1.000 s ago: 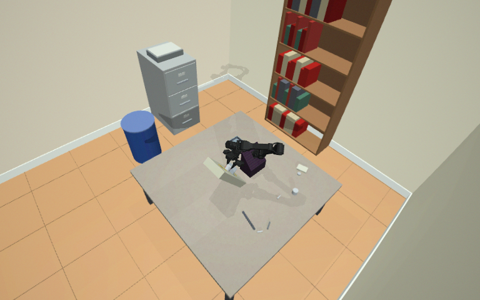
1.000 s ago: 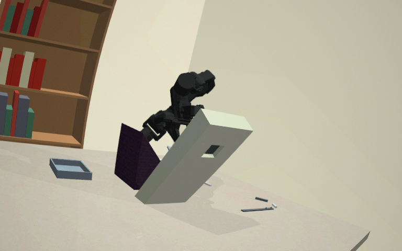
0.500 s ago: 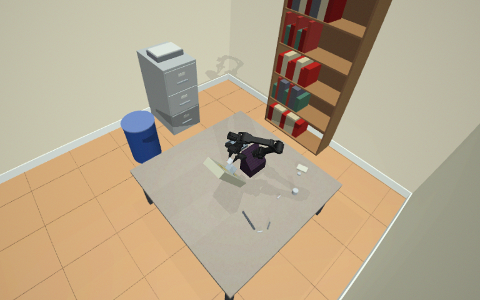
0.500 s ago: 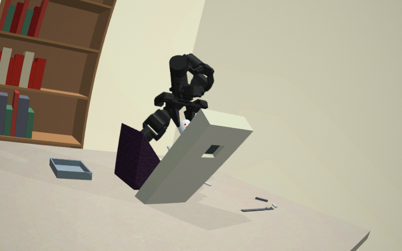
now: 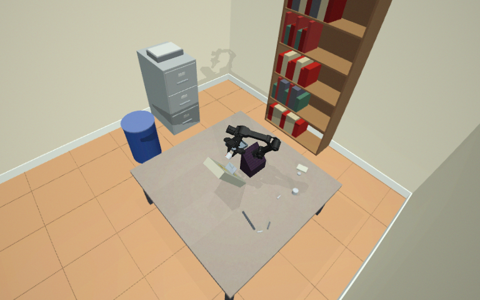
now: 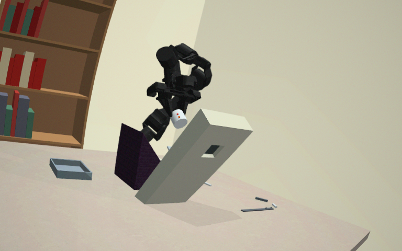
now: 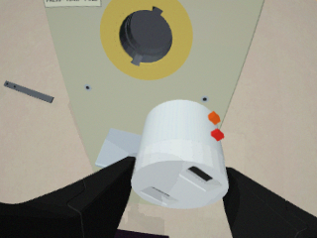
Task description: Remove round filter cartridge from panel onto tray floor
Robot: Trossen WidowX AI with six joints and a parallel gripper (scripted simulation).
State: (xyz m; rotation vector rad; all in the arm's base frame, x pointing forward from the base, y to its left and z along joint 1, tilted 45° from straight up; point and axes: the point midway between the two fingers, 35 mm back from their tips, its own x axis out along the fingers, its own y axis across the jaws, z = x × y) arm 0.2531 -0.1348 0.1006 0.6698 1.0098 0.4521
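Note:
My gripper (image 5: 230, 152) (image 6: 177, 113) (image 7: 178, 170) is shut on the white round filter cartridge (image 5: 229, 154) (image 6: 179, 118) (image 7: 180, 153) and holds it in the air, clear of the panel. The cartridge's slotted face points toward the wrist camera, and its side bears an orange and a red mark. The tilted grey-green service panel (image 5: 215, 169) (image 6: 183, 165) (image 7: 232, 27) lies below; its dark socket inside a yellow ring (image 7: 113, 47) is empty. A blue-grey tray (image 6: 70, 175) (image 5: 243, 145) sits on the table beyond the arm's base.
A dark purple block (image 5: 252, 162) (image 6: 133, 159) stands beside the panel under the arm. A pale blue flat plate (image 7: 115, 149) lies at the panel's lower end. A dark bar (image 5: 248, 220) (image 6: 256, 209), small pegs, a white cylinder (image 5: 295, 191) and a beige block (image 5: 302, 167) lie scattered.

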